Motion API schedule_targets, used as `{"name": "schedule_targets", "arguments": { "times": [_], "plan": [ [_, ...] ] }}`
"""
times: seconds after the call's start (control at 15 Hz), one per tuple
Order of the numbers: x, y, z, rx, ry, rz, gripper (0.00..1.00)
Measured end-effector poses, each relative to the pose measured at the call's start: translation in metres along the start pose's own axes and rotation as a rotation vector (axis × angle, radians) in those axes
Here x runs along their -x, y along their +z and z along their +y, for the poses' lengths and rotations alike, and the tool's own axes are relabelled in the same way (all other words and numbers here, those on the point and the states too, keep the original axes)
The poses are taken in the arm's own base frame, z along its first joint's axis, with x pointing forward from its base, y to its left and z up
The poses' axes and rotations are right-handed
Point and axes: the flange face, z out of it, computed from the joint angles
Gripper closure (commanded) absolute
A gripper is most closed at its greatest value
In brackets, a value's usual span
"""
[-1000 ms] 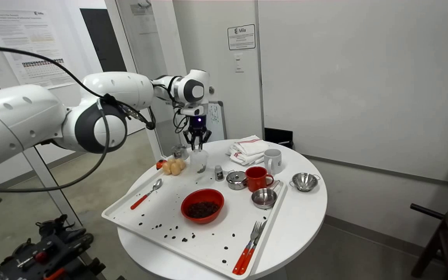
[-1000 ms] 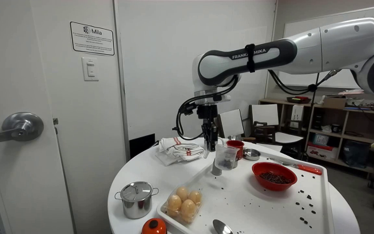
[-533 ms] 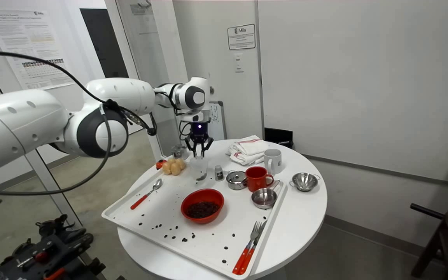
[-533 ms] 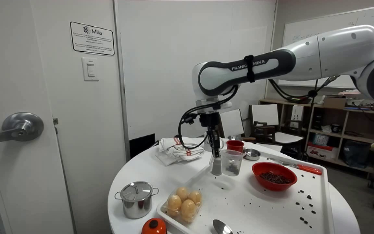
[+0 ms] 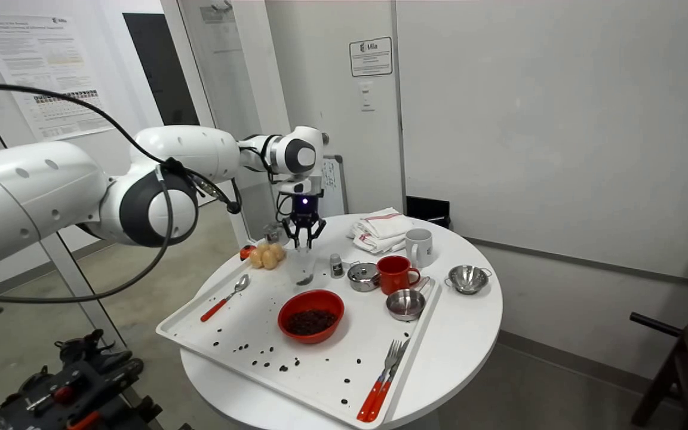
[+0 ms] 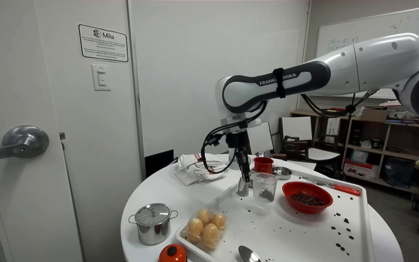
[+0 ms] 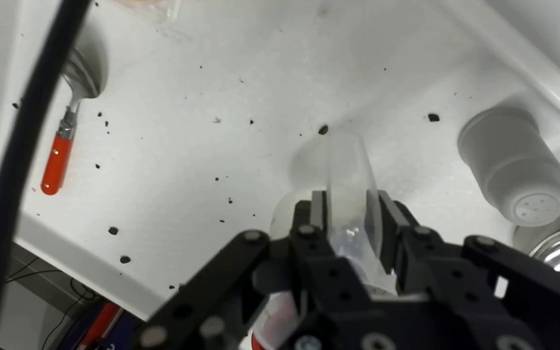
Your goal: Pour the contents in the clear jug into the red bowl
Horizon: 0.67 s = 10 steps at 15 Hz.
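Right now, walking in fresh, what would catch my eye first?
Probably the big white arm, stretched over the round table. Its black gripper holds a clear jug, with dark bits at its bottom, over the white tray. Near the jug, the red bowl stands out brightly against that tray.

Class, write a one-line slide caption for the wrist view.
The end effector grips the clear jug over a white tray bearing scattered dark bits and a red-handled spoon.
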Motion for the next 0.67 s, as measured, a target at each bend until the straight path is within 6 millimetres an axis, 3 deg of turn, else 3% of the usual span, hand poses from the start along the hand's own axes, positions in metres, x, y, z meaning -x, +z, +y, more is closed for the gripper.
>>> {"name": "schedule_targets", "arguments": {
  "times": [0.33, 0.47, 0.53, 0.67],
  "plan": [
    [0.0, 0.019, -0.002, 0.017, 0.03, 0.021, 0.89],
    [0.0, 0.027, -0.002, 0.024, 0.038, 0.031, 0.67],
    [0.0, 0.03, -0.002, 0.027, 0.042, 0.034, 0.48],
    [0.0, 0.035, -0.002, 0.031, 0.048, 0.04, 0.34]
  ]
}}
